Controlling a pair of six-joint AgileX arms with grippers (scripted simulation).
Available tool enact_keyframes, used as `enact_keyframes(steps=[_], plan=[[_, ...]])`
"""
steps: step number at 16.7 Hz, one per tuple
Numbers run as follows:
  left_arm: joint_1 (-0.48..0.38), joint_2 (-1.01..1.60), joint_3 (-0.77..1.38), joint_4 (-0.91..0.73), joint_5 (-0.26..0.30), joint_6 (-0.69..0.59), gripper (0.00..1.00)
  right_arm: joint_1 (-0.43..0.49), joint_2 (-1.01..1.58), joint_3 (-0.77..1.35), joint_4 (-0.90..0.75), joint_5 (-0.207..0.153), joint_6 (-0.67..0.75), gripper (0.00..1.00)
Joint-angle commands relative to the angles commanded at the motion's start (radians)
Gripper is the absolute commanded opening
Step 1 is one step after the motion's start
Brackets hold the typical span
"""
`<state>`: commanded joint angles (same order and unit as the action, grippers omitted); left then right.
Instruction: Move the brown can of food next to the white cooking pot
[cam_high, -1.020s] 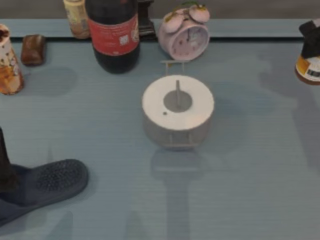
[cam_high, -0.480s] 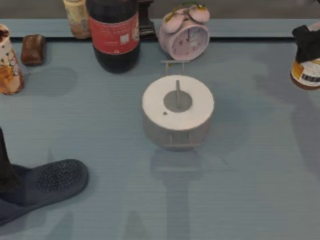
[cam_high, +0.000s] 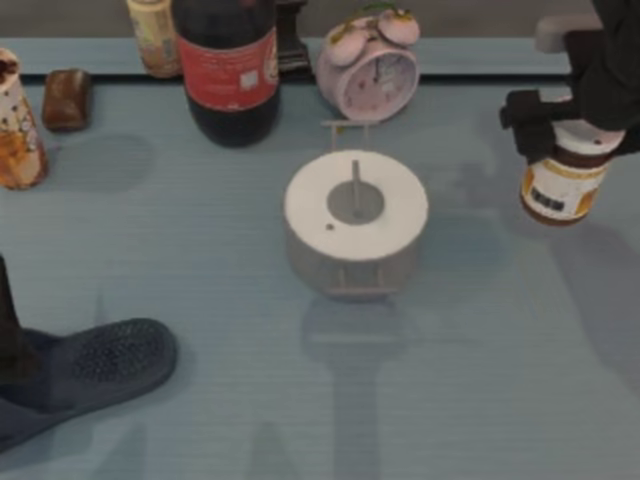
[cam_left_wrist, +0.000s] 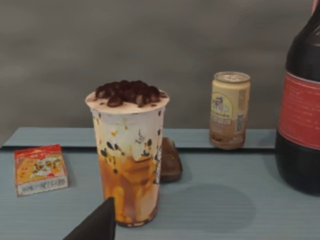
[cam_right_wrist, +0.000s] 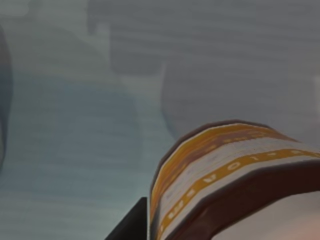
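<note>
Blue-grey table (cam_high: 480, 380), spanning the whole top view.

Dark cola bottle with red label (cam_high: 228, 65), far side, left of centre; also at the edge of the left wrist view (cam_left_wrist: 300, 110).

White cooking pot (cam_high: 356, 222), squat, flat lid, grey centre knob, thin wire handles; centre of table, standing alone.

Dark slipper (cam_high: 85, 375), near left corner, sole down.

Left arm, parked at the near left edge beside the slipper; gripper state: cannot tell.

Right gripper (cam_high: 572, 112), far right, closed around the upper part of the brown can of food (cam_high: 560, 178); can tilted, label and barcode showing, well to the right of the pot and apart from it. Same can filling the lower part of the right wrist view (cam_right_wrist: 235, 170), yellow-and-white label band visible.

Pink alarm clock (cam_high: 368, 65), far side, just beyond the pot.

Paper cup of bubble tea (cam_high: 18, 125), far left edge; brown pearls on top in the left wrist view (cam_left_wrist: 127, 150).

Tan drink can (cam_high: 153, 35), far left, beside the bottle.

Brown bread roll (cam_high: 67, 98), just right of the cup.

Red card box (cam_left_wrist: 39, 169), left wrist view only, near the cup.
</note>
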<state>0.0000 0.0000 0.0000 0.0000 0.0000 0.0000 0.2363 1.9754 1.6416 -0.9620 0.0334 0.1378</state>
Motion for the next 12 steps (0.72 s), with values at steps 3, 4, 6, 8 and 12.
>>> enact_keyframes(steps=[3, 4, 6, 8, 12], plan=[[0.0, 0.0, 0.0, 0.0, 0.0, 0.0, 1.0, 0.059, -0.033, -0.082, 0.057, 0.045, 0.135, 0.0], [0.0, 0.0, 0.0, 0.0, 0.0, 0.0, 1.0, 0.071, -0.04, -0.1, 0.07, 0.054, 0.158, 0.0], [0.0, 0.0, 0.0, 0.0, 0.0, 0.0, 1.0, 0.079, -0.046, -0.112, 0.078, 0.06, 0.174, 0.0], [0.0, 0.0, 0.0, 0.0, 0.0, 0.0, 1.0, 0.079, -0.046, -0.112, 0.078, 0.06, 0.174, 0.0], [0.0, 0.0, 0.0, 0.0, 0.0, 0.0, 1.0, 0.073, -0.024, -0.135, 0.115, 0.058, 0.174, 0.0]])
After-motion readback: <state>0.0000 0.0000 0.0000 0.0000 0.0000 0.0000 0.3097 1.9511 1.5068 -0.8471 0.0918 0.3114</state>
